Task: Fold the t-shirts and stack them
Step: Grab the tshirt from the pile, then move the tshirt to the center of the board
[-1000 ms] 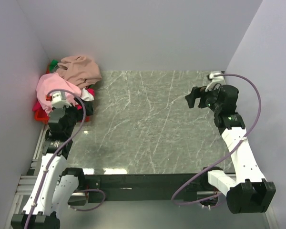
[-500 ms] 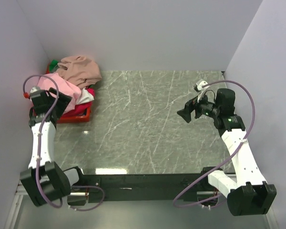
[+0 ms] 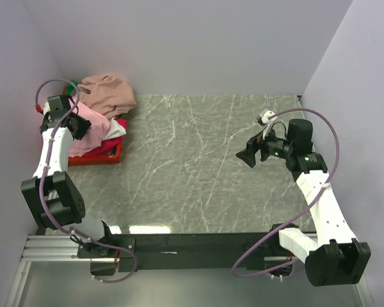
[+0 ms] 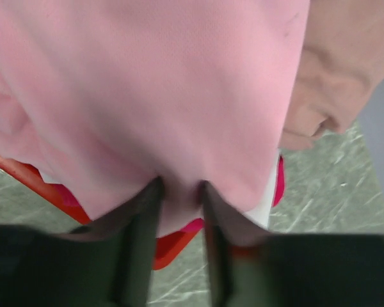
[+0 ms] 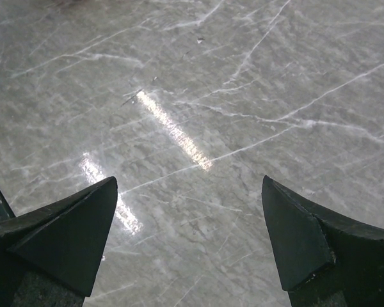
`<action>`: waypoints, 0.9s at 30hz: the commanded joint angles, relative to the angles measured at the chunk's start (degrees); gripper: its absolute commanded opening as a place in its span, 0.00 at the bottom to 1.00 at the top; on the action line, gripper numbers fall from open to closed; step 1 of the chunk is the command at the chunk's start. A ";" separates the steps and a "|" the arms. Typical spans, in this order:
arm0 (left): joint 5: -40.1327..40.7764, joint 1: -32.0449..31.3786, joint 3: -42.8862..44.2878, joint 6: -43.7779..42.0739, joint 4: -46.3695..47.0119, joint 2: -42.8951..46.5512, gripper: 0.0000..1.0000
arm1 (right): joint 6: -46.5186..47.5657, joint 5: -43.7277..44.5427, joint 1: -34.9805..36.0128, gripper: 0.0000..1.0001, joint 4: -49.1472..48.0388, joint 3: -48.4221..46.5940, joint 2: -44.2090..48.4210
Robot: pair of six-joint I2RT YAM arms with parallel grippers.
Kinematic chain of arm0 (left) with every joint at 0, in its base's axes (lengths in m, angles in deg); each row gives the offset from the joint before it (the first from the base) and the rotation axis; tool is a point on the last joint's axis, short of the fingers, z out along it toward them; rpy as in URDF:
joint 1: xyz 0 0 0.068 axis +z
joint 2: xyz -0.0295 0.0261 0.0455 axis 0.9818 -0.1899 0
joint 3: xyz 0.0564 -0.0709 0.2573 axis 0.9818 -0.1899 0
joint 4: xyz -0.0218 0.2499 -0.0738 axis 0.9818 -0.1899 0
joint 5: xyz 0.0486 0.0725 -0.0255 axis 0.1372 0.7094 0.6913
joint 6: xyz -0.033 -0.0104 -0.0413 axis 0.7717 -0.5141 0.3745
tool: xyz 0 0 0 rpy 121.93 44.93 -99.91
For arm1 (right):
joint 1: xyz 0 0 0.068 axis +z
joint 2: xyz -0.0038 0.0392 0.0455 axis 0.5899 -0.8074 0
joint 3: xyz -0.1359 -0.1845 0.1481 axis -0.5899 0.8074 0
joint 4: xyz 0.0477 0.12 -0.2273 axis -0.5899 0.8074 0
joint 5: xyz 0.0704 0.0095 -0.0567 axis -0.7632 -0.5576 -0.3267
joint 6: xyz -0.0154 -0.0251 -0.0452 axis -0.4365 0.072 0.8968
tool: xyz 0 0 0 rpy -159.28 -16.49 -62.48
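A heap of t-shirts fills the red basket (image 3: 105,155) at the table's far left. The light pink t-shirt (image 3: 95,128) (image 4: 147,96) lies on top at the front, with the tan one (image 3: 105,89) (image 4: 339,64) behind it. White (image 4: 262,214) and magenta (image 4: 278,182) cloth show at the edge underneath. My left gripper (image 3: 79,123) (image 4: 179,185) presses into the pink shirt's lower fold, and a ridge of pink cloth is squeezed between its two fingers. My right gripper (image 3: 246,153) (image 5: 189,182) hangs open over bare table at the right, holding nothing.
The basket's red rim (image 4: 173,246) sits just below the left fingers. A bit of green cloth (image 3: 70,85) peeks out at the basket's far corner. Grey walls close in the left, back and right. The marbled grey tabletop (image 3: 192,160) spreads between the arms.
The left arm swung out and down over the basket, and its jaws narrowed onto the pink shirt. The right arm moved slightly left and lower, still open.
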 commanded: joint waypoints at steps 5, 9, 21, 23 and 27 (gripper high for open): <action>0.01 -0.67 3.70 -4.60 -0.34 2.06 0.00 | 1.22 0.06 0.61 0.99 0.59 -1.02 0.52; -3.14 -0.93 6.33 -6.18 3.96 8.66 0.00 | 1.22 0.06 0.61 0.99 0.50 -0.85 0.78; -32.15 -6.99 25.91 -0.57 22.59 14.12 0.00 | 1.57 2.61 0.35 1.00 -0.03 -0.49 0.87; -34.35 -10.24 28.21 1.02 24.35 13.33 0.00 | 1.66 3.04 0.18 1.00 -0.20 -0.32 0.96; -37.51 -16.48 31.38 3.39 28.75 11.93 0.00 | 2.36 4.62 -0.53 1.00 -0.12 -0.32 1.22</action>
